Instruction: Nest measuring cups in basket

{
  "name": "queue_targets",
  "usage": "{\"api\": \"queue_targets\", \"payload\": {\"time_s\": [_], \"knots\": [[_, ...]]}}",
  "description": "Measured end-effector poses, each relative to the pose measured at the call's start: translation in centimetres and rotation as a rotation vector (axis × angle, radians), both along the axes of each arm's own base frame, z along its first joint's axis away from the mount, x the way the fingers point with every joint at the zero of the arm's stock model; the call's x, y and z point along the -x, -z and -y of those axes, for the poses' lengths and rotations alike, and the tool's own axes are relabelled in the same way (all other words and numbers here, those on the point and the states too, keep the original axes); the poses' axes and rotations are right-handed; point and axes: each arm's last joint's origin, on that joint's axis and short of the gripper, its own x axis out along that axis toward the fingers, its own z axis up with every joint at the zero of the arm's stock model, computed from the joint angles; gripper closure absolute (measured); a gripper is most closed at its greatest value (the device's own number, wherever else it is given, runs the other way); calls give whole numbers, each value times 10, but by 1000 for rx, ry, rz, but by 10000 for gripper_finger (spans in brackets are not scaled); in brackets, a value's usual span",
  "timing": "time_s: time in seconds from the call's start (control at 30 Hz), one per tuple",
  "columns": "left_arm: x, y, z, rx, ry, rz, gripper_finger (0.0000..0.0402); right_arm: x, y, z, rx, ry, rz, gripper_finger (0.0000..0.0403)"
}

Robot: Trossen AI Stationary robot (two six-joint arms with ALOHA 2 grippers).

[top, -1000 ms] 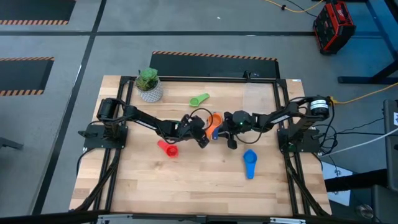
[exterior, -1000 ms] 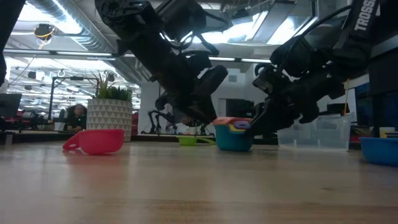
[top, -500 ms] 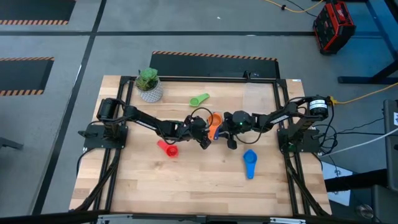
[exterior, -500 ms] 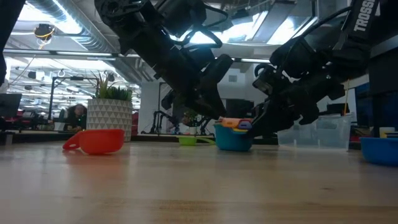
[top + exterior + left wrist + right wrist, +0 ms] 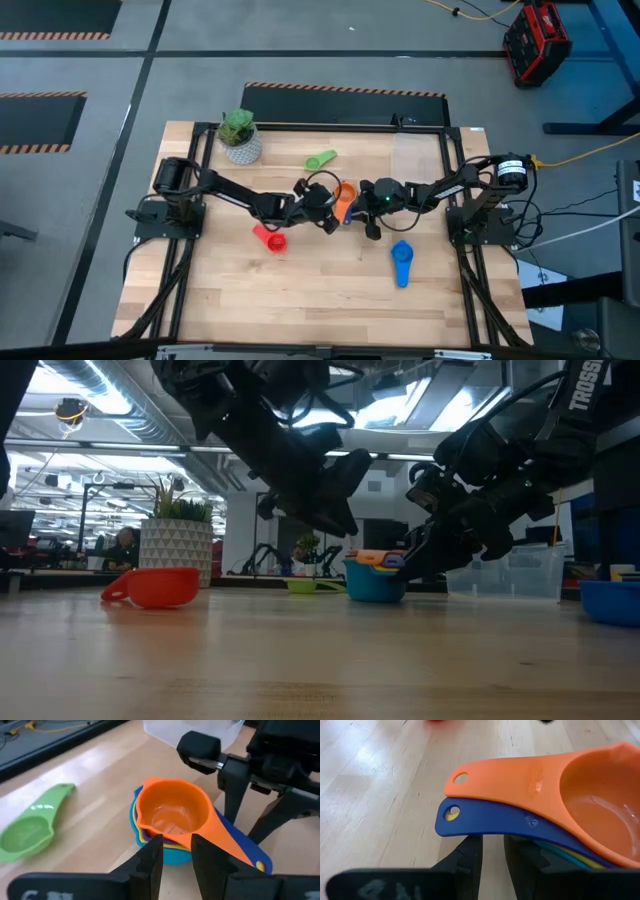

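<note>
A stack of nested measuring cups (image 5: pixel 345 196) stands mid-table, an orange cup (image 5: pixel 172 812) on top and a teal one (image 5: pixel 375 585) at the bottom. My left gripper (image 5: pixel 177 857) hovers just above and to the left of the stack, open by a narrow gap with nothing in it. My right gripper (image 5: pixel 493 851) is at the stack's right side, its fingers reaching under the handles. A red cup (image 5: pixel 268 237), a green cup (image 5: pixel 320 160) and a blue cup (image 5: pixel 401 262) lie loose on the wood. The clear basket (image 5: pixel 418 157) stands at the far right. My right gripper meets the stack from the table's right, slanting down, with its fingers lying across the handles. The fingertips pass under the blue handle (image 5: pixel 470 822), which hides the place of contact, so which part they have cannot be told. The stack stands upright on the table.
A green plant in a white pot (image 5: pixel 240 138) stands at the far left. Black frame rails (image 5: pixel 190 260) run along the table's left and right sides. Bare wood lies along the near edge.
My left gripper has risen from the top of the stack and turned a little about its wrist, its finger gap unchanged. The orange cup stays nested on the stack, and the stack has not shifted.
</note>
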Motion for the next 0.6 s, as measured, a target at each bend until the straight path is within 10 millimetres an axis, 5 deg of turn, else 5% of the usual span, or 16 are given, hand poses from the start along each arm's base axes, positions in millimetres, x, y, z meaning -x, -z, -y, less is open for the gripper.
{"api": "queue_targets", "payload": {"time_s": [0.6], "knots": [[14, 5, -2, 27, -80, -129, 308, 0, 0, 0, 2, -2, -3, 319]]}}
